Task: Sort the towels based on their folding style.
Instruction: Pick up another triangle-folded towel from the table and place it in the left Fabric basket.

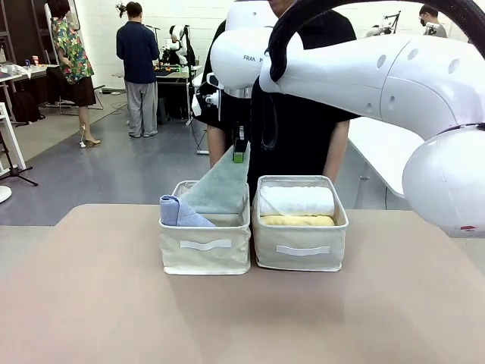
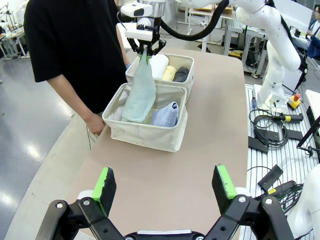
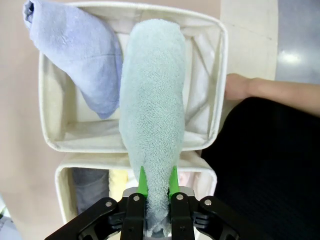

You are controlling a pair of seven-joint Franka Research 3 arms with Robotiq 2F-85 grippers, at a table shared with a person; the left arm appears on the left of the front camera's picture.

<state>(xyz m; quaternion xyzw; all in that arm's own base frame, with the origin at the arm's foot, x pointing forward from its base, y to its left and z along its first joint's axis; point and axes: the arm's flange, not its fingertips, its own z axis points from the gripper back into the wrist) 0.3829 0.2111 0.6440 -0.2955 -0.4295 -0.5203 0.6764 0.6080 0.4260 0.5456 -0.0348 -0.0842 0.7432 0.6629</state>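
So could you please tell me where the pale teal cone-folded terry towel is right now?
In the front view the pale teal towel hangs by its tip from the shut right gripper, its wide end inside the left cream fabric bin, beside the lavender-blue towel.

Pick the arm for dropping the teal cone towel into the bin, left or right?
Right. The right gripper is already shut on the pale teal cone towel, hanging into the bin beside the lavender-blue cone towel. The left gripper is open, well back.

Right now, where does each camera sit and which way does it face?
Front: between the arms, facing the person across two bins; right arm overhead.
Left wrist: high over the table, facing both bins; own open fingers below.
Right wrist: straight down on the teal towel, fingers shut on it.
All three share that towel.
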